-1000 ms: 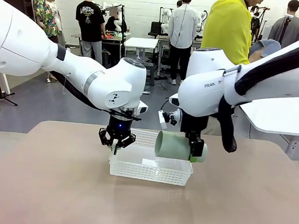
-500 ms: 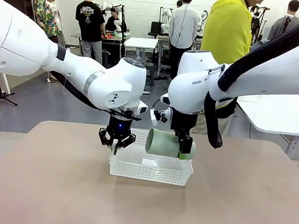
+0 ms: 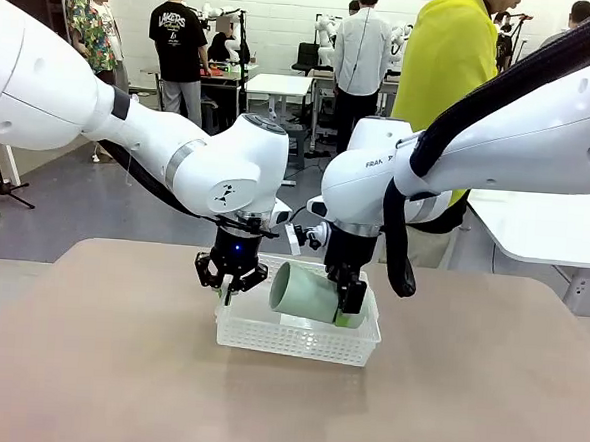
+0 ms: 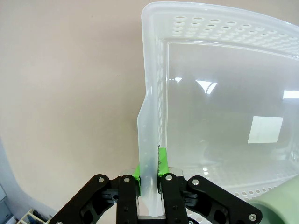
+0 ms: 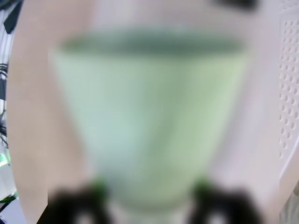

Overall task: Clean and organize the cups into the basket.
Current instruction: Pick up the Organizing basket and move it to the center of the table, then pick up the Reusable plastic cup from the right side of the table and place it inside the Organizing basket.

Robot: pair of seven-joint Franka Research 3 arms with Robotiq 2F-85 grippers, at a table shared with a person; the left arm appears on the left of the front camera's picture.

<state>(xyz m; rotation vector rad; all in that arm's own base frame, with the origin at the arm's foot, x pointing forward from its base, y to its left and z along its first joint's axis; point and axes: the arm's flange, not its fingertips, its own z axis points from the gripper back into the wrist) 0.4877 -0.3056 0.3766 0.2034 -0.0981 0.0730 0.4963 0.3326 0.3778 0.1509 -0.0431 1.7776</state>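
The basket (image 3: 298,343) sits mid-worktop (image 3: 106,370), its left rim pinched tight by the left pincer (image 3: 230,289), while the mint cup (image 3: 306,292) hangs sideways low over its inside, mouth leftward, clamped near the base by the right pincer (image 3: 349,306).

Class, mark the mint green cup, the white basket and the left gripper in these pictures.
mint green cup (image 3: 306,292): front view, its side wall.
white basket (image 3: 298,343): front view, its near lattice wall.
left gripper (image 4: 149,169): left wrist view, midway between its fingertips, on the clamped rim.
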